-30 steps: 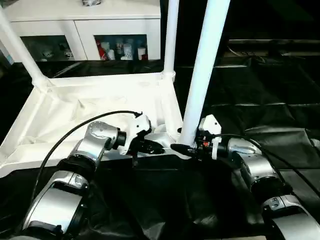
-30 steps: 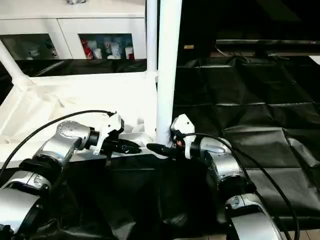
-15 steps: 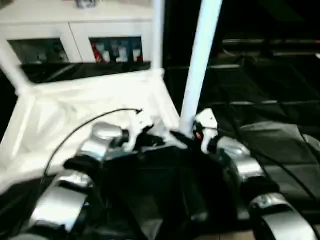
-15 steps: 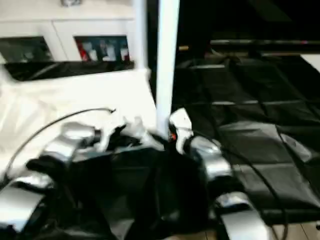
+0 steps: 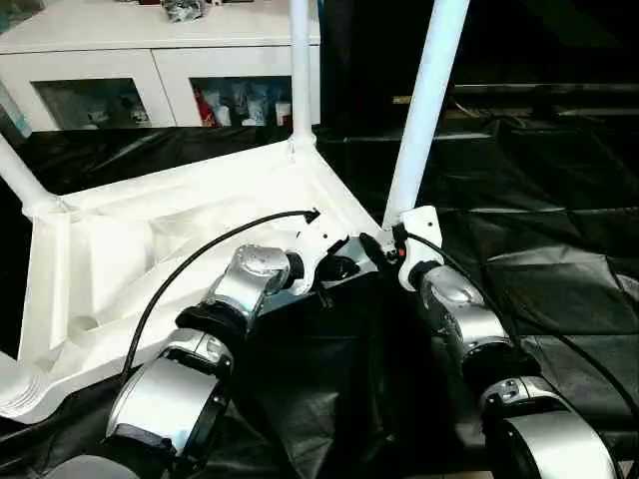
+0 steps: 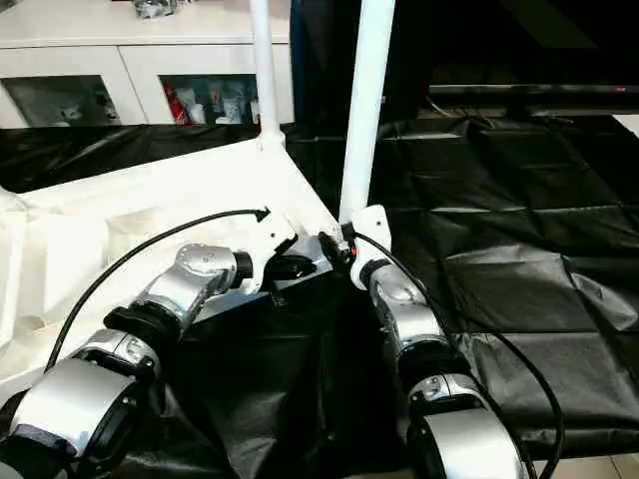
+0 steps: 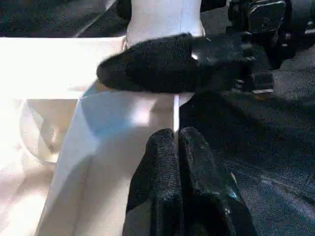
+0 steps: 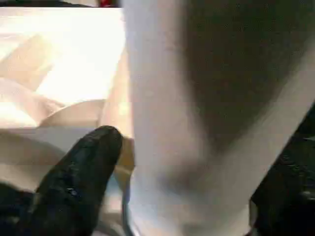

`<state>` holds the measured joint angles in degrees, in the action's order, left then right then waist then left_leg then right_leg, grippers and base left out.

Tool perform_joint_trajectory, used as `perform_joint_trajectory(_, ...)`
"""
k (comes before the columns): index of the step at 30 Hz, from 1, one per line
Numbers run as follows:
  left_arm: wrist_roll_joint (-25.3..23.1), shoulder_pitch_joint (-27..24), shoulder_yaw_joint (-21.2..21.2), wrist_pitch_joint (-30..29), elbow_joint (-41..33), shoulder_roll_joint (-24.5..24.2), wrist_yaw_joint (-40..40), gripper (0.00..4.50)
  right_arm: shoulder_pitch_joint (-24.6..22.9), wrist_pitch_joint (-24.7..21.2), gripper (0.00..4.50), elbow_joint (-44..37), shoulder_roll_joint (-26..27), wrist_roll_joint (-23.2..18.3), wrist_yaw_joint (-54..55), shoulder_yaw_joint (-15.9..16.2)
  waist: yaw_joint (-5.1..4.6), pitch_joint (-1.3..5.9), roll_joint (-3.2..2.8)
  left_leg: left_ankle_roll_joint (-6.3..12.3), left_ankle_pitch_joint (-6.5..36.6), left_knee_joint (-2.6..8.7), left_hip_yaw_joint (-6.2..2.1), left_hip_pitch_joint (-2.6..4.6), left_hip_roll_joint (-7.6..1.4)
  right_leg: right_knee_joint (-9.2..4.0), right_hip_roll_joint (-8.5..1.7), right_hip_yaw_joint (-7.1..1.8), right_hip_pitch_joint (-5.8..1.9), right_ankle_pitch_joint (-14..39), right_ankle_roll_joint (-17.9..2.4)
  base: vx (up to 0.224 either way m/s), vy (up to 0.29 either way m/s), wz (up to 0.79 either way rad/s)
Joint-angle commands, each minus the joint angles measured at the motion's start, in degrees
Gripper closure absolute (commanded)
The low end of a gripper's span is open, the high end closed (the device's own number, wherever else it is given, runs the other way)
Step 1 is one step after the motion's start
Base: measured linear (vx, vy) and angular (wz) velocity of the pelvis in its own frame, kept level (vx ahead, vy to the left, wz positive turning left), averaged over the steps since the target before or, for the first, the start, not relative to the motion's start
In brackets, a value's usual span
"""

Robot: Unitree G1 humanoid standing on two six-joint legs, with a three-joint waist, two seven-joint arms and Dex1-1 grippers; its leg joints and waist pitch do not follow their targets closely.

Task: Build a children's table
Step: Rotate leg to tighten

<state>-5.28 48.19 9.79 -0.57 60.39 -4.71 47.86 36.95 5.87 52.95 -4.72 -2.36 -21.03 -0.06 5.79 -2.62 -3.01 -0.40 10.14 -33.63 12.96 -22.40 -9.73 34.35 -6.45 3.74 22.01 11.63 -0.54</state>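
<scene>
Left eye: the children's table (image 5: pixel 150 239) lies upside down on the black sheet (image 5: pixel 559 200), rimmed underside facing up. 4 legs stand in their corner sockets: near-corner leg (image 5: pixel 424 110), far leg (image 5: pixel 300 70), left leg (image 5: pixel 20 175), near-left leg. The 4th leg's base (image 5: pixel 15 384) shows at the near-left corner, seated in its socket (image 5: pixel 82 324). So the step in hand reads as seating the near-corner leg, last of 4.

Right eye: right gripper (image 6: pixel 334 244) sits at the base of that leg, left gripper (image 6: pixel 290 267) against the tabletop rim just beside it. White cabinet (image 6: pixel 130 60) with glass doors stands behind; the rest of the room is dark.

Left wrist: the left gripper's 2 fingers (image 7: pixel 165 182) are pressed together with nothing between them, tips at the rim edge. The other gripper's finger (image 7: pixel 172 64) lies across the leg base.

Right wrist: 1 finger (image 8: pixel 74 182) is on one side of the leg, the other at the far edge, so the right gripper is clamped round the leg base.

Next move, as I judge it: confirm the leg is fully home in the socket, let go without tilting it, then go for the loose leg. Risk: sheet is slick and wrinkled, so the table may slide under push.
</scene>
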Motion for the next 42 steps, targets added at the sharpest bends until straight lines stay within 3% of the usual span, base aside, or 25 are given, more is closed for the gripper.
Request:
perform_joint_trajectory(1, 1.0, 0.3, -0.5, 1.3, 0.5, 0.2, 1.0, 4.50, -1.5, -0.3, 0.43, 1.0, 1.2, -0.7, -6.6, 2.8, -0.02, 3.15, 0.41, -0.25, 19.4, 5.23, -2.85, 1.63, -4.03, -4.59, -3.68, -2.29, -1.29, 12.8, -11.1, 0.000, 0.000, 0.00)
perform_joint_trajectory(2, 1.0, -0.1, -0.2, 1.6, 0.3, -0.5, 2.6, 4.50, -1.7, 0.3, 0.43, 0.4, 0.2, -1.0, -9.7, 3.3, -0.01, 3.19, 0.70, 0.13, 18.5, 5.13, -2.75, 1.53, -4.05, -4.50, -3.67, -2.31, -1.38, 11.8, -11.4, 0.000, 0.000, 0.00)
perform_joint_trajectory(4, 1.3, -1.3, 0.3, 2.0, -0.8, -2.0, 7.1, 4.50, -2.4, 1.4, 0.43, -1.6, -2.1, -1.4, -17.1, 4.6, 0.24, 3.26, 0.59, 1.19, 16.8, 4.95, -2.64, 1.42, -4.09, -4.25, -3.58, -2.19, -1.57, 9.8, -11.9, 0.000, 0.000, 0.00)
perform_joint_trajectory(8, 1.9, -3.1, 1.2, 2.3, -2.6, -4.3, 13.7, 4.50, -3.6, 2.4, 0.43, -4.5, -4.7, -2.3, -25.3, 5.7, 0.63, 3.20, 1.03, 3.57, 14.2, 4.59, -2.50, 1.12, -4.23, -3.95, -3.76, -2.12, -1.76, 8.4, -13.0, 0.000, 0.000, 0.00)
perform_joint_trajectory(16, 3.1, -6.2, 2.8, 2.6, -6.6, -9.8, 25.7, 4.50, -4.8, 2.5, 0.43, -7.5, -8.7, -4.7, -37.6, 6.4, 0.89, 3.36, 0.90, 3.36, 13.8, 4.71, -2.49, 1.41, -4.64, -3.39, -3.63, -2.15, -1.50, 7.1, -14.7, 0.000, 0.000, 0.00)
perform_joint_trajectory(18, 3.8, -6.9, 2.7, 2.2, -7.8, -11.1, 28.3, 4.50, -4.8, 2.3, 0.76, -7.6, -9.4, -5.1, -39.9, 6.3, 0.82, 3.45, 0.84, 3.26, 13.1, 4.69, -2.40, 1.51, -4.60, -3.20, -3.55, -2.15, -1.44, 5.6, -15.0, 0.000, 0.000, 0.00)
perform_joint_trajectory(22, 4.1, -7.5, 2.3, 1.7, -8.9, -12.1, 29.6, 4.50, -5.1, 1.4, 0.94, -7.9, -9.9, -5.4, -41.9, 6.4, 0.84, 3.48, 0.97, 3.58, 12.0, 4.52, -2.25, 1.48, -4.51, -2.98, -3.61, -2.13, -1.49, 3.9, -15.6, 0.000, 0.000, 0.00)
perform_joint_trajectory(31, 4.5, -8.2, 2.3, 0.8, -10.5, -12.4, 29.7, 4.50, -5.7, 1.0, 1.71, -8.3, -9.9, -5.5, -43.4, 6.7, 0.88, 3.50, 1.01, 3.66, 11.4, 4.41, -2.26, 1.51, -4.48, -2.99, -3.59, -2.11, -1.52, 4.4, -15.5, 0.000, 0.000, 0.00)
perform_joint_trajectory(34, 3.3, -7.1, 1.8, 1.0, -8.6, -11.1, 23.9, 4.50, -5.2, 1.5, 1.80, -5.1, -8.6, -1.2, -33.9, 7.3, 0.76, 3.47, 0.98, 2.97, 11.3, 4.48, -2.28, 1.50, -4.44, -2.96, -3.57, -2.14, -1.46, 4.4, -15.5, 0.000, 0.000, 0.00)
perform_joint_trajectory(35, 3.3, -7.1, 1.8, 1.0, -8.6, -11.1, 23.9, 4.50, -5.2, 1.5, 1.82, -5.1, -8.6, -1.2, -33.9, 7.3, 0.63, 3.23, 0.94, 2.31, 12.8, 4.66, -2.31, 1.49, -4.37, -3.25, -3.58, -2.17, -1.39, 6.5, -15.1, 0.000, 0.000, 0.00)
perform_joint_trajectory(36, 2.8, -6.0, 1.1, 0.8, -7.0, -9.9, 19.9, 4.50, -4.4, 0.5, 1.82, -2.6, -7.7, 0.5, -27.2, 6.9, 0.48, 3.16, 0.97, 1.75, 13.9, 4.77, -2.33, 1.56, -4.42, -3.41, -3.62, -2.23, -1.32, 8.0, -15.0, 0.000, 0.000, 0.00)
perform_joint_trajectory(39, 1.9, -3.9, 0.4, 0.3, -4.8, -7.2, 12.3, 4.50, -2.9, -2.2, 1.84, 1.1, -5.2, 0.5, -15.4, 4.1, 0.03, 2.75, 1.03, -1.78, 20.0, 5.24, -2.75, 2.15, -4.32, -4.62, -4.11, -2.51, -1.02, 19.0, -12.5, 0.000, 0.000, 0.00)
perform_joint_trajectory(42, 1.2, -1.2, -0.4, -0.9, -2.2, -3.2, 3.0, 4.50, -1.5, -4.8, 1.85, 4.0, -2.2, -0.8, -2.9, 0.8, -0.52, 2.54, 0.62, -3.57, 22.6, 5.61, -3.06, 2.42, -4.28, -5.12, -4.00, -2.70, -0.60, 22.2, -10.7, 0.000, 0.000, 0.00)
